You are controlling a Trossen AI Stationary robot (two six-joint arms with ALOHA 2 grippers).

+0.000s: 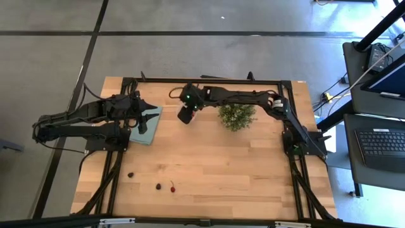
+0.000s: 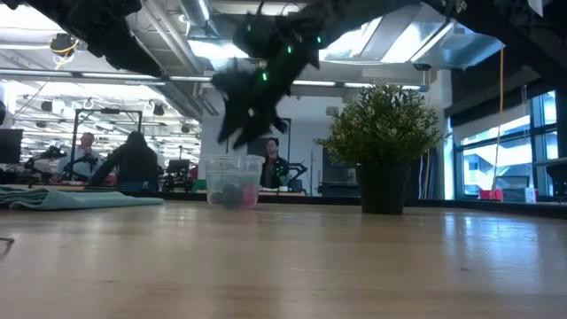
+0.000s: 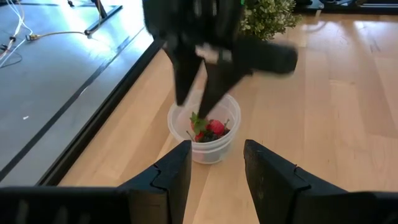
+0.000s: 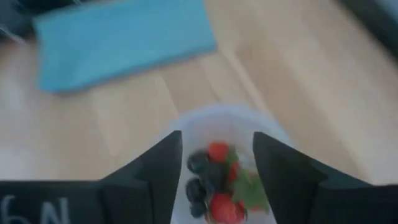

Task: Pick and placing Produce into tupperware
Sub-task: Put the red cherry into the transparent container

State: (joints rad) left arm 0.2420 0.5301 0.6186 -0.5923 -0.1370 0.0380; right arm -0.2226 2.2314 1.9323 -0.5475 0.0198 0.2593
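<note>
Right pincer (image 4: 214, 165) open, empty, above tupperware (image 4: 231, 127) of produce (image 4: 217, 180); left pincer (image 3: 216, 163) open, empty.

The small round clear plastic cup (image 3: 205, 140) holds red, dark blue and green fruit pieces (image 4: 219, 180). A flat teal rectangular cloth (image 1: 147, 125) lies by the pale wooden table's (image 1: 240, 171) left edge; the bushy plant (image 2: 383, 124) is green in a dark pot.
</note>
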